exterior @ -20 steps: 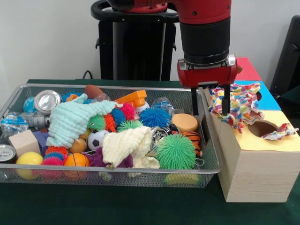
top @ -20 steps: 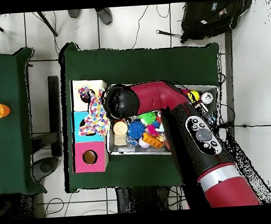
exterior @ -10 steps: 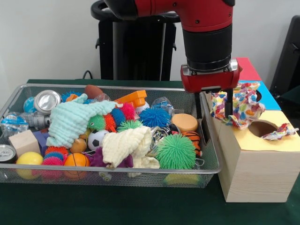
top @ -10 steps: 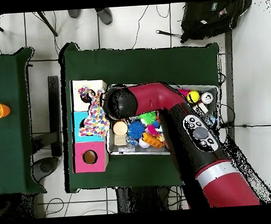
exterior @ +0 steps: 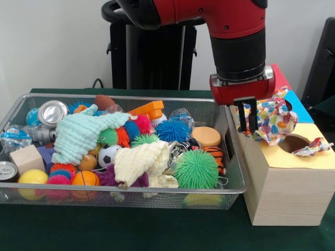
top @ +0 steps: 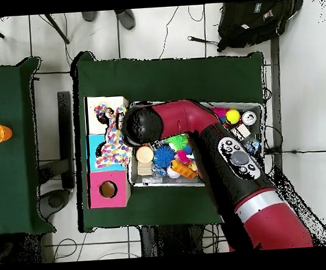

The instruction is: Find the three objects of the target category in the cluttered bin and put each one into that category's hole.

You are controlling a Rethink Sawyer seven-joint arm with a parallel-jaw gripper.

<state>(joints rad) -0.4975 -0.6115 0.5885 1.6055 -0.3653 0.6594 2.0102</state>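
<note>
claw (exterior: pixel 248 123) clenched on crumpled patterned cloth (exterior: pixel 273 119) | above wooden box (exterior: pixel 285 180) (round hole) | wire-mesh bin (exterior: pixel 220 194) beside

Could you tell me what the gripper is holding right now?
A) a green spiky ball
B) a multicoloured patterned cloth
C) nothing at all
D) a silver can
B: in the front view the gripper is closed on the multicoloured patterned cloth, which hangs over the wooden box next to the hole in its yellow section.

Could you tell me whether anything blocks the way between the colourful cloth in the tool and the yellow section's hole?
Nothing visible does: the patterned cloth hangs from the tool just beside the open hole; a cloth scrap lies at its far rim.
</note>
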